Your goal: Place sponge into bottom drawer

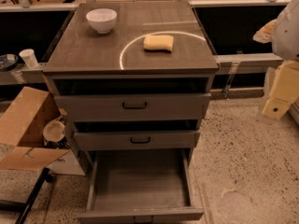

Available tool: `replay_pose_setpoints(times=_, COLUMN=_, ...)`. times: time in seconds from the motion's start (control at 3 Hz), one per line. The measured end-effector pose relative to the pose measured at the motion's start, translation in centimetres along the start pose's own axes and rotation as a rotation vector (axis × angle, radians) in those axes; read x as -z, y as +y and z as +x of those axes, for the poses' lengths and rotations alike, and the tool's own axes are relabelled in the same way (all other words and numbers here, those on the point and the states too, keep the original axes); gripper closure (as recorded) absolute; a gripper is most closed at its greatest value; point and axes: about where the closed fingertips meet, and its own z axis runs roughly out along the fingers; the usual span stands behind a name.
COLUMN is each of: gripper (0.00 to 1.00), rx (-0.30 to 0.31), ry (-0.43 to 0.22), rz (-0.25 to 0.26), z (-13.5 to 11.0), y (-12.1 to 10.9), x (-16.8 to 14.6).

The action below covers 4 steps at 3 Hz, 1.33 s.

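the small pale yellow soft sponge (158, 43) is found on the grey-brown cabinet top (88, 55), not yet grasped. the deep grey bottom drawer (140, 183) is pulled open, with no sponge in it. the cream gripper (279, 96) is held at the right edge, well apart; its state cannot be told.

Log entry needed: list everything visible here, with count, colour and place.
cabinet: one, grey-brown, centre
sponge: one, pale yellow, cabinet top, right of centre
white bowl: one, white, cabinet top, back left
bottom drawer: one, grey, pulled open, floor bare
upper drawers: two, grey-brown, black handles, above it
cardboard box: one, brown, floor at left
paper cup: one, white, ledge at left
gripper: one, pale yellow, right edge, apart from the sponge
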Motion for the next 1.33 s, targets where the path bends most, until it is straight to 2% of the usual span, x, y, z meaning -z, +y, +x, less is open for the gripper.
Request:
replay_pose_setpoints(times=0.33, gripper=0.0, rx=0.0, ry=0.0, rz=0.0, z=0.0, y=0.0, x=0.0)
replay_pose_setpoints(times=0.67, gripper=0.0, rx=-0.016, ry=-0.069, rz=-0.007, z=-0.6, y=-3.1, x=-1.9)
replay_pose_setpoints(times=1.0, gripper=0.0, rx=-0.049, ry=-0.164, rz=-0.03, z=-1.6, y=-7.3, x=-5.3)
replay_pose_setpoints(times=1.33, gripper=0.0, rx=-0.1, ry=-0.228, rz=-0.039, z=-2.3, y=-10.5, x=-9.3)
